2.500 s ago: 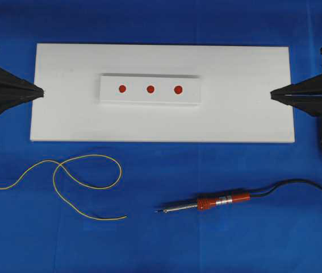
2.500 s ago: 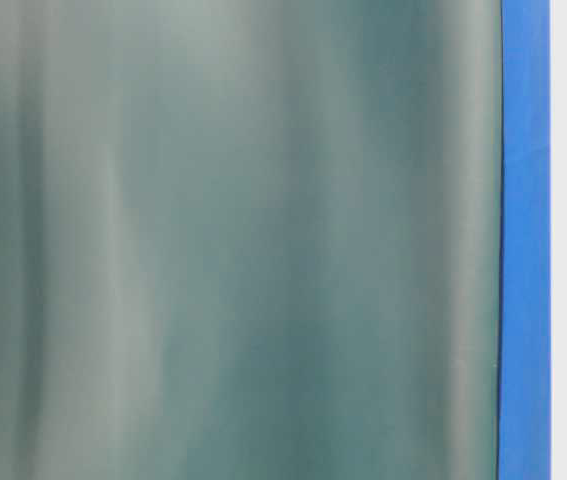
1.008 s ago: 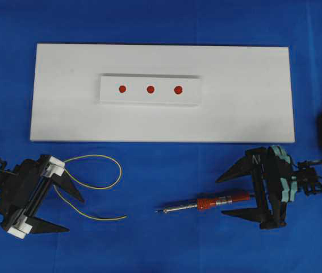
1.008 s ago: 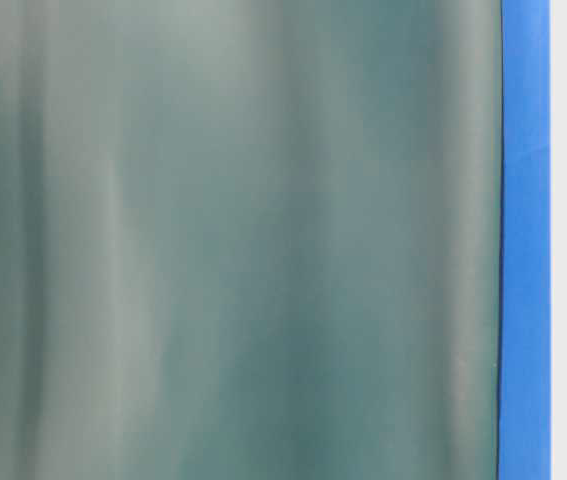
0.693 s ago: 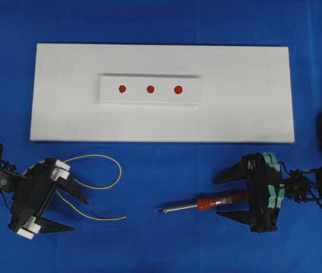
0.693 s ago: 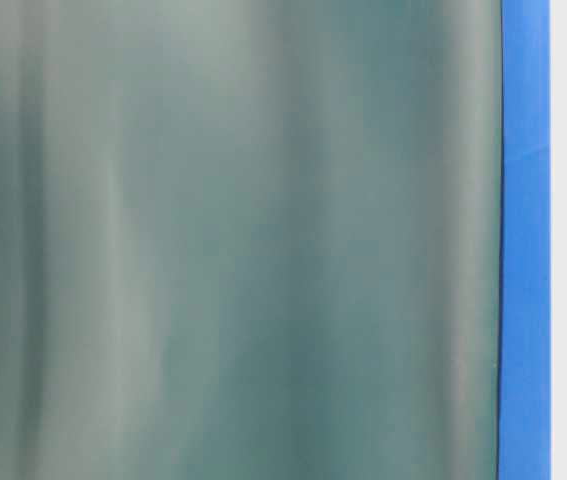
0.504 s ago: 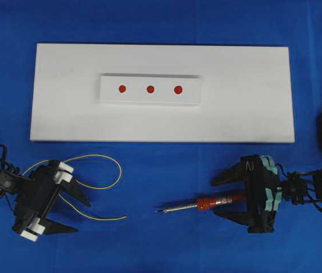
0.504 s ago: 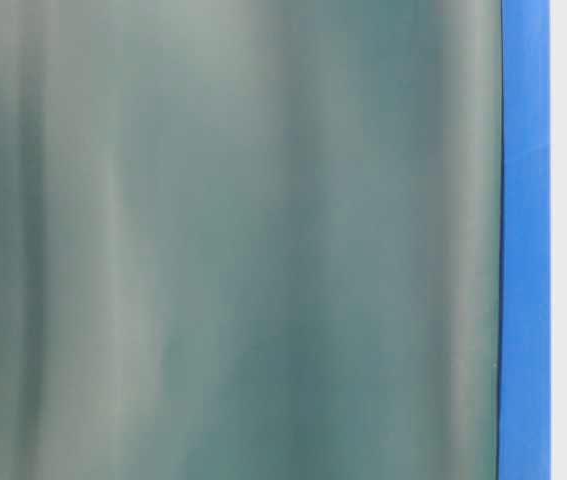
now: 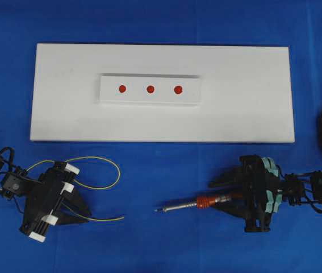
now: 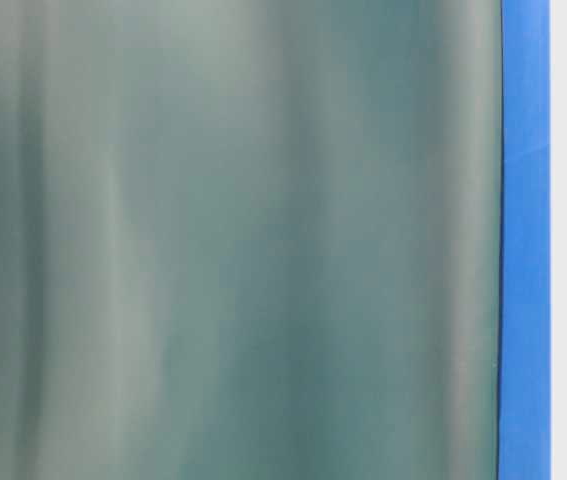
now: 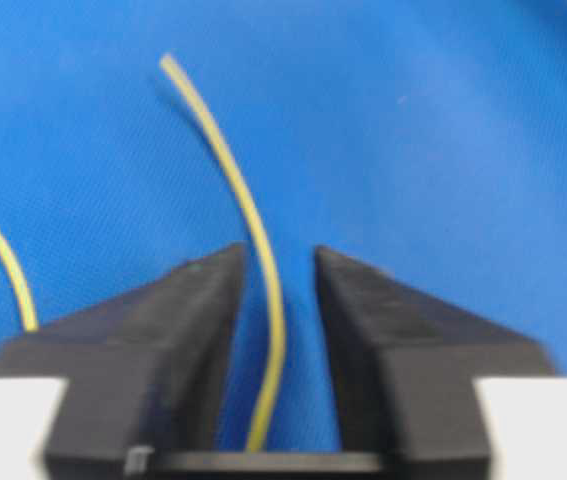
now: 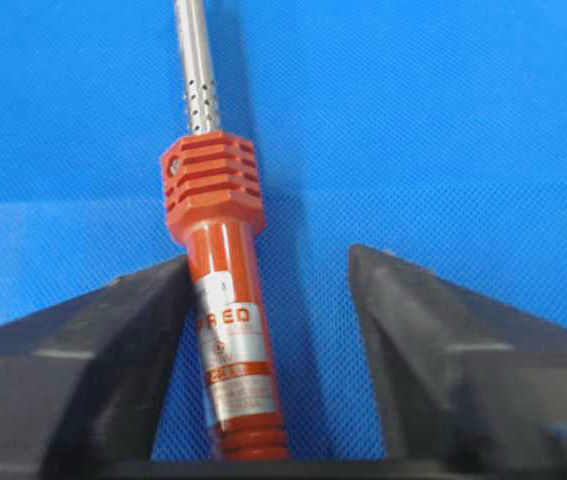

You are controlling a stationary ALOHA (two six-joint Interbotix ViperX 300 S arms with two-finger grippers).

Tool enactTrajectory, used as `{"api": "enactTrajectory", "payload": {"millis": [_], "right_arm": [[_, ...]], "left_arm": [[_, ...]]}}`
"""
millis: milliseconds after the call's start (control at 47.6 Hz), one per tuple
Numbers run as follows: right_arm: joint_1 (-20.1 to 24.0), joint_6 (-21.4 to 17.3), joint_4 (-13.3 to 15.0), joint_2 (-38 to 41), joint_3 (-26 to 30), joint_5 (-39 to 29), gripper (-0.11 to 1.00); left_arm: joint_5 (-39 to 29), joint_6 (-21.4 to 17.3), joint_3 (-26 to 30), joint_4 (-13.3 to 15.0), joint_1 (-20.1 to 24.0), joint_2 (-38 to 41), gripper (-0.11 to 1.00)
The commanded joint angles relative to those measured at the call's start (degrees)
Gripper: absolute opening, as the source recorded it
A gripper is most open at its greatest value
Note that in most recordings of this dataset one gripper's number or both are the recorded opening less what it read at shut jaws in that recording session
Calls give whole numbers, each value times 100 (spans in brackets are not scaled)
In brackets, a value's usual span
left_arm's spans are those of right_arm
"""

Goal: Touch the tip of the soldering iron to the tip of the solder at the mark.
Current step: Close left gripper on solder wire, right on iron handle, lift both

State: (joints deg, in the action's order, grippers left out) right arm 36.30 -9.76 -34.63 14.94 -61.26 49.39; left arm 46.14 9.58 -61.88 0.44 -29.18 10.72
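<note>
The soldering iron (image 12: 218, 330) lies flat on the blue bench (image 9: 166, 170), tip pointing away from my right gripper (image 12: 268, 300), whose jaws are spread around the handle: one touches it, the other stands clear. It looks rigid and light, its smooth handle perhaps slippery, so I judge the best hold is behind the ribbed collar.

The solder (image 11: 253, 250) is thin and floppy. My left gripper (image 11: 275, 290) straddles it near its free end, jaws narrowly apart, not yet pinching. Held far from the tip, it would likely droop.

The red marks (image 9: 150, 89) sit on a white block, well apart. I see no containers.
</note>
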Motion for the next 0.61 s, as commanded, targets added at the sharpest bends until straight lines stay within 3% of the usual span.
{"api": "enactTrajectory", "payload": {"millis": [0, 84, 126, 588], "right_arm": [[9, 18, 9, -26, 53, 18, 31], [18, 26, 18, -35, 44, 18, 13], [9, 35, 18, -26, 53, 18, 7], [9, 53, 18, -334, -9, -9, 6]], "left_arm": [[-193, -9, 123, 18, 62, -53, 15], [-483, -9, 229, 9, 114, -35, 3], [-624, -9, 264, 9, 114, -26, 3], [-967, 0, 255, 18, 185, -255, 3]]}}
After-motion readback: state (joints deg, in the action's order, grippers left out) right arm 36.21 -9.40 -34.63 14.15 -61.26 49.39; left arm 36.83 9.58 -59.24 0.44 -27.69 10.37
